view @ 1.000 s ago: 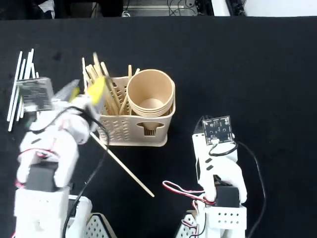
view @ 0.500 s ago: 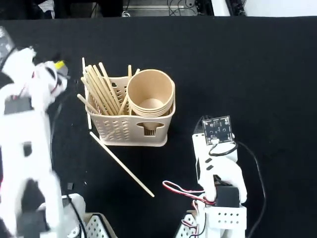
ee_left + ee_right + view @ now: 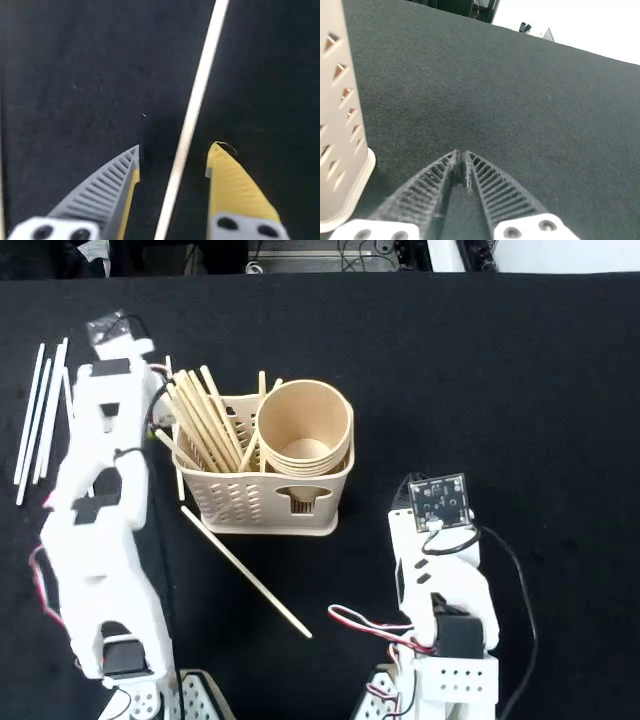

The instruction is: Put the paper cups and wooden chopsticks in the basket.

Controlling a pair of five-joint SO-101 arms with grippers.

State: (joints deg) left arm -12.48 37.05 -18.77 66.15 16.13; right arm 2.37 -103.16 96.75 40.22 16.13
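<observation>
The cream basket (image 3: 265,502) stands mid-table and holds stacked paper cups (image 3: 305,428) and a leaning bundle of wooden chopsticks (image 3: 205,420). One chopstick (image 3: 245,575) lies on the cloth in front of the basket. Several more chopsticks (image 3: 38,420) lie at the far left. My left arm (image 3: 100,470) stretches out between them and the basket. My left gripper (image 3: 172,155) is open low over the cloth, with a single chopstick (image 3: 200,85) lying between its fingers. My right gripper (image 3: 459,157) is shut on nothing, just right of the basket wall (image 3: 340,125).
A black cloth (image 3: 500,390) covers the table, with bare room to the right and behind the basket. My right arm (image 3: 440,570) sits folded near the front edge, right of the basket. Cables and equipment lie beyond the table's back edge.
My left arm has come down and now reaches low over the cloth beside the basket's left side. The right arm has not moved.
</observation>
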